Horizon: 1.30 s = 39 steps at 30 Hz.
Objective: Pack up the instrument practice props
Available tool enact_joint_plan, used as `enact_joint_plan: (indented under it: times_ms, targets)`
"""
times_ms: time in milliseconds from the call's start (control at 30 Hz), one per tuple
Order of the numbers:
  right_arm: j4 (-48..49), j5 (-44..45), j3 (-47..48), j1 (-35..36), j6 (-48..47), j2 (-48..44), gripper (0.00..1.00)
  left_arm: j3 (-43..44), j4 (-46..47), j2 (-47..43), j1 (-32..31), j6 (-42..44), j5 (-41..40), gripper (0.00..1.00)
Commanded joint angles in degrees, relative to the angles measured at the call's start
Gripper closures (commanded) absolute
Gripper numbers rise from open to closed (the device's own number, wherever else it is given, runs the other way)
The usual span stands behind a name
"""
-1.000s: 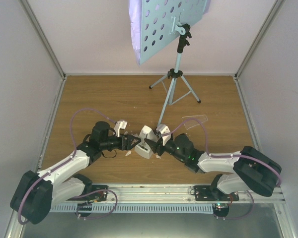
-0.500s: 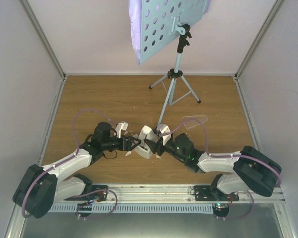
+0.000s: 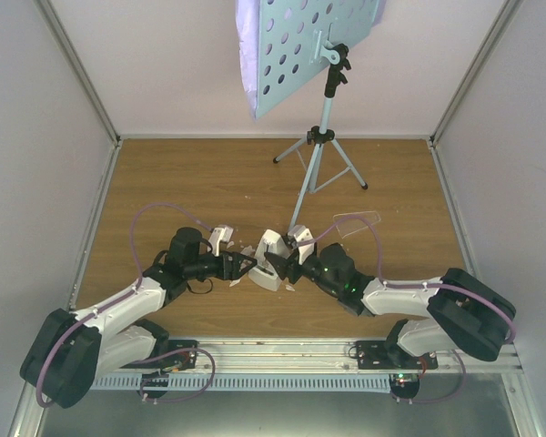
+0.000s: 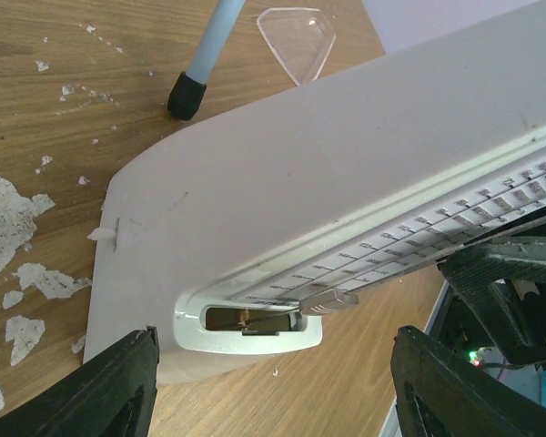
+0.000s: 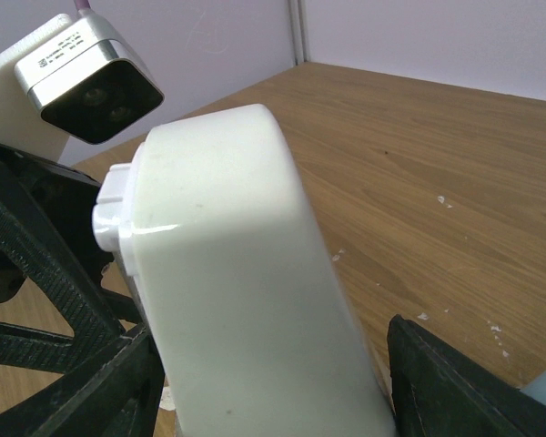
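Note:
The white pyramid-shaped metronome (image 3: 271, 259) lies tilted on the wooden floor between my two grippers. My right gripper (image 3: 284, 264) is part open around its body, which fills the right wrist view (image 5: 227, 273) between the black fingers (image 5: 464, 382). My left gripper (image 3: 246, 265) faces it from the left with jaws wide open. The metronome's scale and pendulum face show in the left wrist view (image 4: 282, 209). The light-blue music stand (image 3: 323, 109) stands at the back on tripod legs. Pale lilac sheet-music pages (image 3: 247, 55) rest on its perforated desk.
A clear plastic cover (image 3: 358, 223) lies on the floor right of the metronome and shows in the left wrist view (image 4: 298, 36). A stand foot (image 4: 187, 96) rests close by. White crumbs (image 4: 5, 218) are scattered on the wood. Walls enclose three sides.
The left gripper has drawn back slightly to the left and lower, away from the metronome. The right gripper has opened a little around the metronome.

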Motion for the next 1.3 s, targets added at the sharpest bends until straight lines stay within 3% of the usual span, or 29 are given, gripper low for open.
enact_joint_plan:
  times_ms: [0, 633, 1267]
  targets:
    - [3.78, 0.59, -1.07, -0.63, 0.4, -0.6, 0.3, -0.54, 2.4, -0.52, -0.27, 1.17, -0.62, 0.29]
    - [0.9, -0.33, 0.83, -1.45, 1.67, 0.33, 0.38, -0.49, 3.0, 0.25, -0.26, 1.21, -0.54, 0.29]
    - [-1.7, -1.11, 3.0, -2.38, 2.81, 1.15, 0.35, -1.02, 3.46, 0.86, -0.27, 1.88, -0.87, 0.29]
